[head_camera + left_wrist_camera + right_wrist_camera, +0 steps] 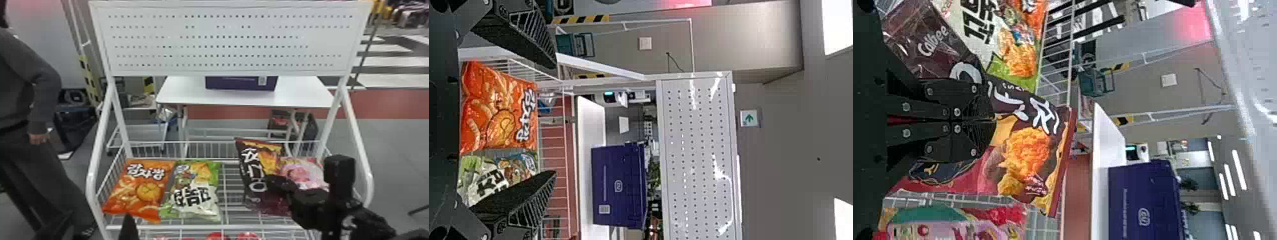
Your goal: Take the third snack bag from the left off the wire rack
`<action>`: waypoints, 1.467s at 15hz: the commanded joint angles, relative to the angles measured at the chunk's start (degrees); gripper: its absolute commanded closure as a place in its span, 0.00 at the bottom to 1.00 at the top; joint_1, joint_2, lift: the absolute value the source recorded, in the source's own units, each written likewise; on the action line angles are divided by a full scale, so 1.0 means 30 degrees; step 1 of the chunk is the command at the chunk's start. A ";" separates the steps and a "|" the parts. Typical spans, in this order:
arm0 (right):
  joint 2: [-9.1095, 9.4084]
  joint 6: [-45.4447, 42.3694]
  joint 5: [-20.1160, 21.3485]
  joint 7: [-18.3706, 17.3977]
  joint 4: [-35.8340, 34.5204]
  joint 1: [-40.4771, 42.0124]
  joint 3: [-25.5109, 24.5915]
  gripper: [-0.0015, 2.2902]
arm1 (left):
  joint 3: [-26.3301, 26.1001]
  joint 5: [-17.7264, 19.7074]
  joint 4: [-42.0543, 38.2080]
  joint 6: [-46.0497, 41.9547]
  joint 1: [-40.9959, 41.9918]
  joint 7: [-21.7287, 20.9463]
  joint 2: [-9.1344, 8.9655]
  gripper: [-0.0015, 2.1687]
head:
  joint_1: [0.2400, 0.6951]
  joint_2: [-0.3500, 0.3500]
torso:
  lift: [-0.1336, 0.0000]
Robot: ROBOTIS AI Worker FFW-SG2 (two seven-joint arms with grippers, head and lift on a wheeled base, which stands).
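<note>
- Head view: the dark maroon foil snack bag (255, 169) lies third from left on the white wire rack (95, 166), with the right pincer (276, 185) on it.
- Left wrist view: the left pincer (554, 117) is spread wide.
- Right wrist view: the right pincer is clamped on that bag.

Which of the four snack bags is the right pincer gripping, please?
The dark brown bag, third from the left: the right pincer is shut on it. The orange bag, green bag and pink bag lie untouched.
</note>
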 commanded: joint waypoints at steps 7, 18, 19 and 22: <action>-0.1392 -0.5730 -0.1422 0.0874 -0.6317 0.9420 -0.5352 0.98 | 0.0086 0.0030 -0.0091 -0.0170 -0.0056 0.0000 0.0018 0.06 | 0.57 0.50 | 1.00; -0.1333 -0.9011 -0.3795 0.1137 -0.7108 1.4166 -0.9746 0.98 | 0.0613 0.0615 0.0026 -0.0287 -0.0378 -0.0030 0.0047 0.06 | 0.57 0.50 | 1.00; -0.1333 -0.9070 -0.3795 0.1137 -0.7167 1.4225 -0.9746 0.98 | 0.0642 0.0615 -0.0003 -0.0287 -0.0378 -0.0030 0.0047 0.06 | 0.57 0.50 | 1.00; -0.1333 -0.9128 -0.3795 0.1137 -0.7196 1.4254 -0.9717 0.98 | 0.0613 0.0615 -0.0091 -0.0287 -0.0261 -0.0030 0.0047 0.06 | 0.57 0.50 | 1.00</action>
